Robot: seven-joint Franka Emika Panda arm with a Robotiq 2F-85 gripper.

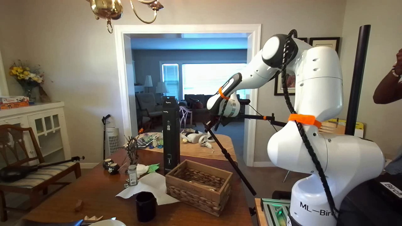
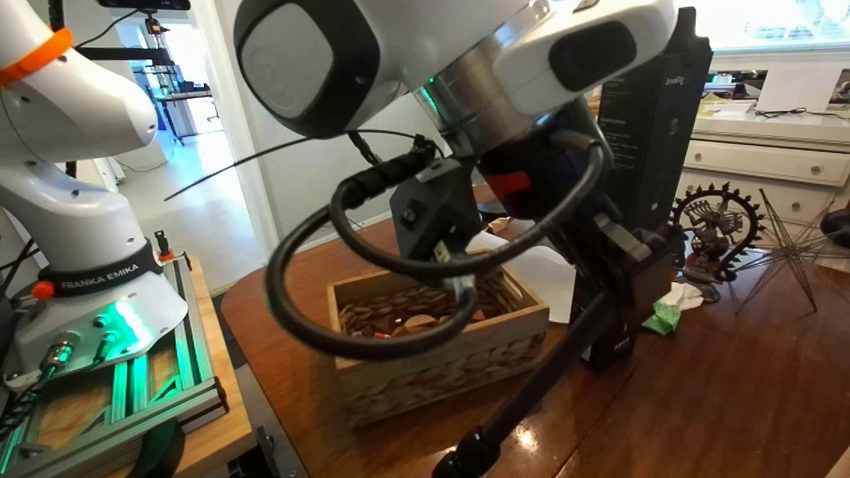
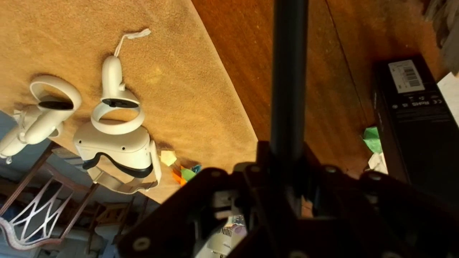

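Nearest the wrist camera, a black pole (image 3: 289, 79) is clamped by the fingers of the gripper (image 3: 287, 163); the tall box (image 3: 426, 134) could be toppled by its swing.

In an exterior view: basket (image 1: 193, 196) on table (image 1: 100, 188), cup (image 1: 146, 207) before it to the left, box (image 1: 171, 138) upright behind, jar (image 1: 133, 175) left of box, paper (image 1: 150, 187) between jar and basket, chair (image 1: 50, 173) left of table. Wrist view: pole (image 3: 289, 71) in gripper (image 3: 285, 154), headset (image 3: 114, 145) left of pole, box right.
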